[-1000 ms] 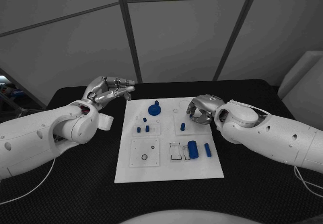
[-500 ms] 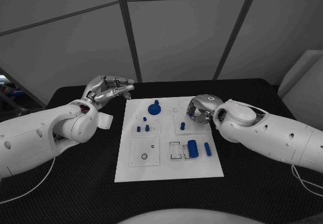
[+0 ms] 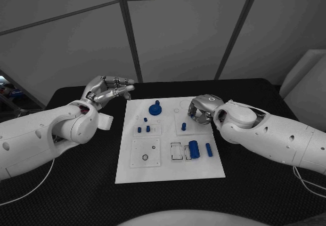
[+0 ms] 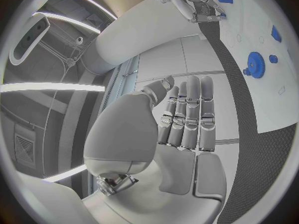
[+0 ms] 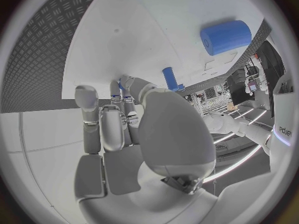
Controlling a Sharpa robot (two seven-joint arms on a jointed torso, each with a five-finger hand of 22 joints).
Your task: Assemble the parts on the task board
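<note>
On the black table (image 3: 81, 188), both the left hand (image 3: 107, 90) and right hand (image 3: 201, 109) curl, only the right holding a small blue peg.

White arms (image 3: 47, 132), silver hands (image 3: 107, 90), thin cables.

Bare task board (image 3: 170, 172) front strip.
</note>
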